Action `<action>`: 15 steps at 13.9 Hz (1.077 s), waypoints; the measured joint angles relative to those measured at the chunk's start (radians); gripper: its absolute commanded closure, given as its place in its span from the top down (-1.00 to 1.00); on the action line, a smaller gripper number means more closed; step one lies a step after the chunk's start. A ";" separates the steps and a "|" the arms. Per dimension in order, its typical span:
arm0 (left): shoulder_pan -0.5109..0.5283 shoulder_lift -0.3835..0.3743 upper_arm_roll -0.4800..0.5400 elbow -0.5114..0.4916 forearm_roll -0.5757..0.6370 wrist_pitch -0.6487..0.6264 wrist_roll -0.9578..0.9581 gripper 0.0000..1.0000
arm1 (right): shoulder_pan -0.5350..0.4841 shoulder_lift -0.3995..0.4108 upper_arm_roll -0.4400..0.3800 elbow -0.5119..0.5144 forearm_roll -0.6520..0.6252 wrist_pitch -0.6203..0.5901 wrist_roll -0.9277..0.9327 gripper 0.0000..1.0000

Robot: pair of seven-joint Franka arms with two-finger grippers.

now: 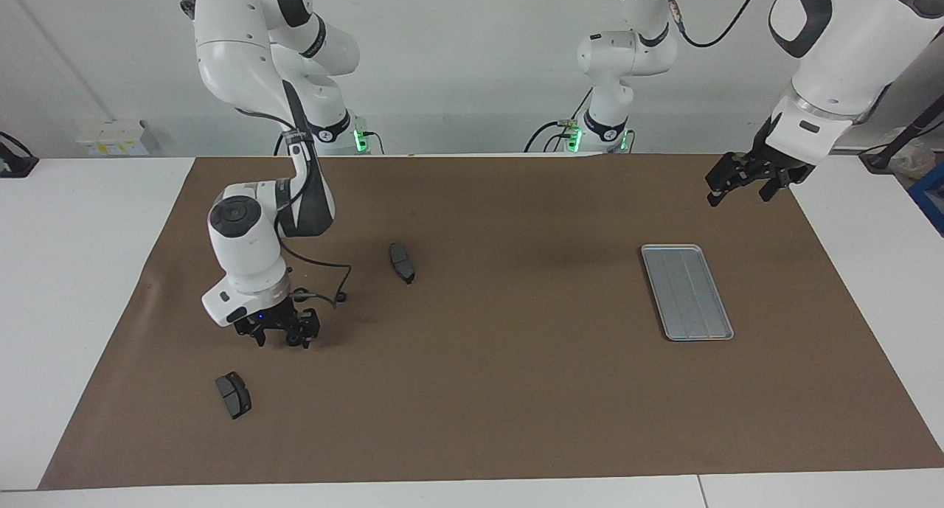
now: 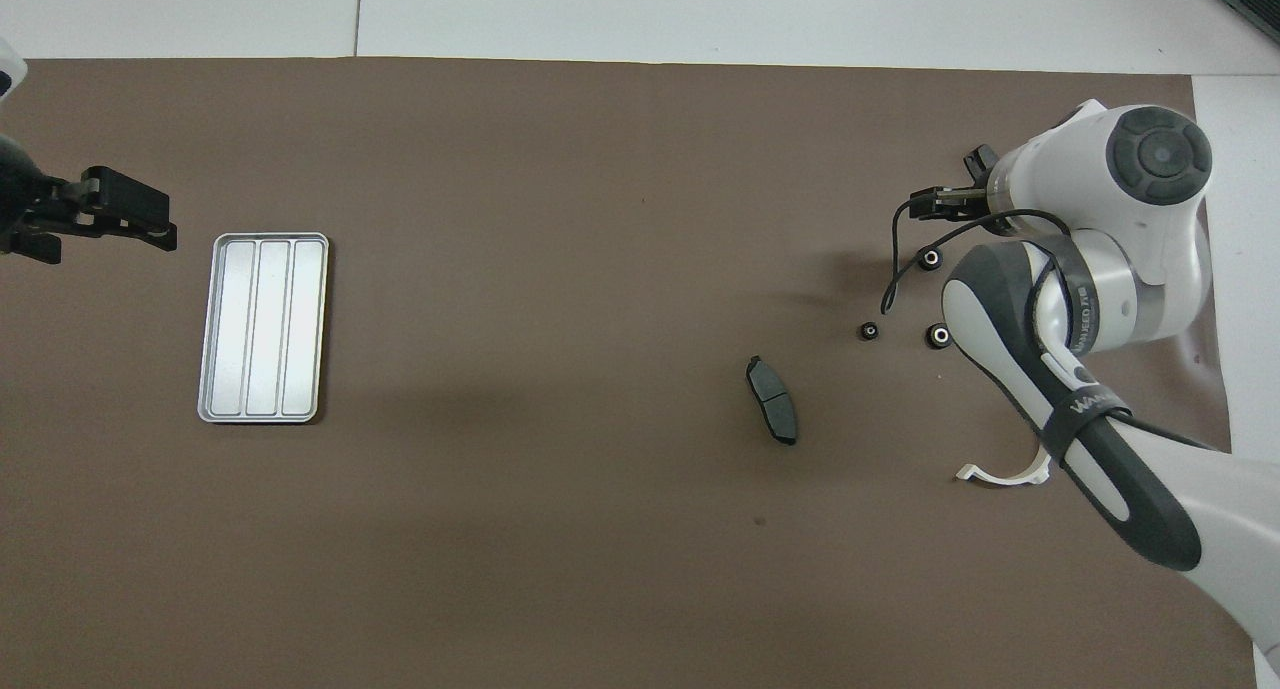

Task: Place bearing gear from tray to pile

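Observation:
The silver ridged tray (image 1: 686,292) (image 2: 263,326) lies toward the left arm's end, with nothing in it. The pile is scattered at the right arm's end. It holds three small black bearing gears (image 2: 930,259) (image 2: 870,331) (image 2: 938,336), a white curved bracket (image 2: 1000,474) and two dark brake pads (image 1: 402,262) (image 1: 233,394). My right gripper (image 1: 279,337) hangs low over the mat among the gears, open. One gear (image 1: 295,340) sits on the mat by its fingertip. My left gripper (image 1: 739,197) (image 2: 165,221) waits open in the air, over the mat beside the tray.
A brown mat (image 1: 516,390) covers most of the white table. The right arm's wrist and its black cable (image 2: 900,259) hang over the pile and hide part of the bracket in the overhead view.

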 measured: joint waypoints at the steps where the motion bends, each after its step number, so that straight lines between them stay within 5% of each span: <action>1: 0.000 0.000 0.000 0.000 0.000 0.000 0.000 1.00 | 0.002 -0.045 0.003 0.002 0.004 -0.050 0.000 1.00; 8: 0.000 0.000 0.000 0.000 0.000 0.000 0.000 1.00 | 0.010 -0.335 0.032 0.028 0.103 -0.399 0.001 1.00; 15: 0.000 0.000 0.000 0.000 0.000 0.000 0.000 1.00 | 0.010 -0.328 0.041 0.147 0.114 -0.653 0.001 1.00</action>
